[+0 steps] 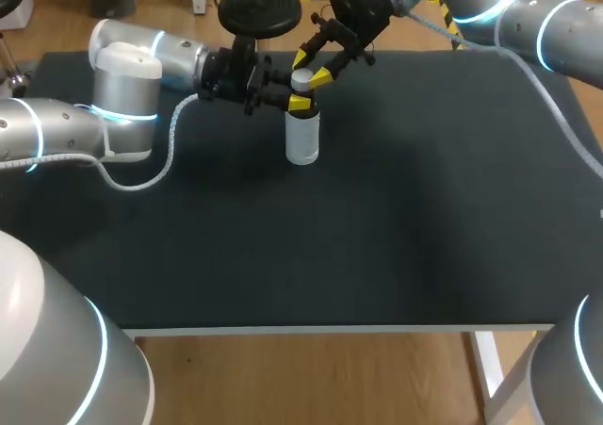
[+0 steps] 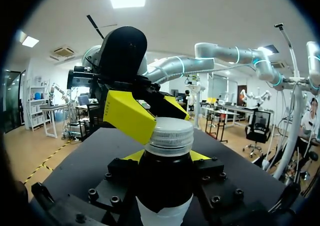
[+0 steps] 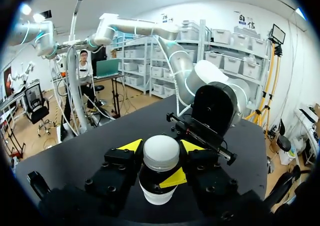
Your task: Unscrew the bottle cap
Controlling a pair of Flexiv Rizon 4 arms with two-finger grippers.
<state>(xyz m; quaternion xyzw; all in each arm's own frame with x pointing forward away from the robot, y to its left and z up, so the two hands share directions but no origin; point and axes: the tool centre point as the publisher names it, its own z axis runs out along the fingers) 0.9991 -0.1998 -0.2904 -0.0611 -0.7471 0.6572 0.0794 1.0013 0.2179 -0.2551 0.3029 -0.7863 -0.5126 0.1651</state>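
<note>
A white bottle (image 1: 302, 138) with a dark neck stands upright at the back middle of the black table (image 1: 396, 237). My left gripper (image 1: 300, 103) comes in from the left and is shut on the bottle's neck; in the left wrist view the bottle (image 2: 165, 186) fills the gap between its fingers. My right gripper (image 1: 307, 73) reaches down from the back right and is shut on the ribbed silver cap (image 2: 168, 135). In the right wrist view the cap (image 3: 161, 153) sits between my right gripper's (image 3: 161, 148) yellow tips, with one left fingertip (image 3: 175, 178) just below.
A white coiled cable (image 1: 168, 157) from my left arm droops onto the table at the left. A round black disc is part of my left hand. The table's front and right parts hold nothing.
</note>
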